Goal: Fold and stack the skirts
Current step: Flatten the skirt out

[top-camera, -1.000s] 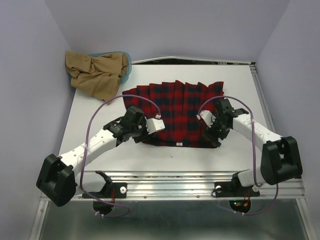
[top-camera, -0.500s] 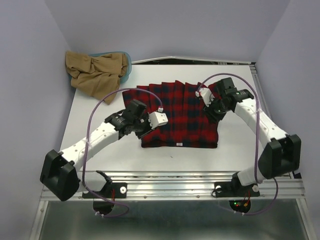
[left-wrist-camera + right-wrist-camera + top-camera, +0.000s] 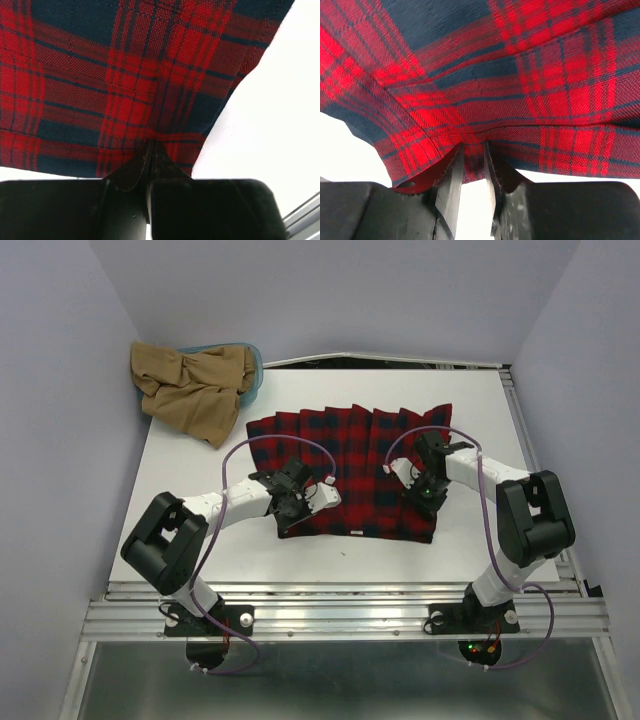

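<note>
2 skirts in view. Red plaid skirt spread flat on the white surface, pleats running from far hem to near edge, near edge narrower than the far one. Left claw down at that skirt's near left corner, fingers pressed together, pinching the cloth's edge right at the tips. Right claw on the skirt's right side, a little beyond its near right corner, fingers close together with only a narrow gap, a small fold of the plaid hem caught between them. Tan skirt crumpled beyond the plaid skirt's far left corner, well apart from it, draped over the teal tub and spilling down onto the surface. Both arms reaching in from the plaid skirt's near side, 1 toward each near corner, cables looping above the cloth.
</note>
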Robot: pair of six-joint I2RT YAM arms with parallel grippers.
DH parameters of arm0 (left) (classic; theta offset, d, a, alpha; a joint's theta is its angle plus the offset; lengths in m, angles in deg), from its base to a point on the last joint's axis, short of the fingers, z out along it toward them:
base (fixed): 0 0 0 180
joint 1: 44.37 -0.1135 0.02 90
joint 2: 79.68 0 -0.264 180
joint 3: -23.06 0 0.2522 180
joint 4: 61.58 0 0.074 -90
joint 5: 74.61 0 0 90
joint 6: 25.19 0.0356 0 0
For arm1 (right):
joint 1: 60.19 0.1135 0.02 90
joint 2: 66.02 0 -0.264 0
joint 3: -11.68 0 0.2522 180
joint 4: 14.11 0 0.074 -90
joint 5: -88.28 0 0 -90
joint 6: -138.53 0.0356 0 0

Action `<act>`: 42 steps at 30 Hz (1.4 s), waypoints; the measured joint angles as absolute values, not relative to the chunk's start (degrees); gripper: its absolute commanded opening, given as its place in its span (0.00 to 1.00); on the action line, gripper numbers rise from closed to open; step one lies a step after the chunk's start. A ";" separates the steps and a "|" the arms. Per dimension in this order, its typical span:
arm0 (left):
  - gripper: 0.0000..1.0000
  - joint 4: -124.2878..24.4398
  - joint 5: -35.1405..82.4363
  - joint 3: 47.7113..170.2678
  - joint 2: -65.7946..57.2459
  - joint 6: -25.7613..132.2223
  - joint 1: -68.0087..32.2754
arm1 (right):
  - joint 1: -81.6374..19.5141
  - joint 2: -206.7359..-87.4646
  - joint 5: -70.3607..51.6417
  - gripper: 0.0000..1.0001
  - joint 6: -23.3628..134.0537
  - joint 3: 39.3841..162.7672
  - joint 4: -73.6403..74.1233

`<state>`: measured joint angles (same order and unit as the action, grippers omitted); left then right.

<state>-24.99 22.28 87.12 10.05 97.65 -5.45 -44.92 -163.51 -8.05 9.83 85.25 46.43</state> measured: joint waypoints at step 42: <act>0.54 -19.07 34.57 103.56 14.60 94.59 2.59 | -54.08 -154.51 -8.75 0.60 1.72 91.70 60.22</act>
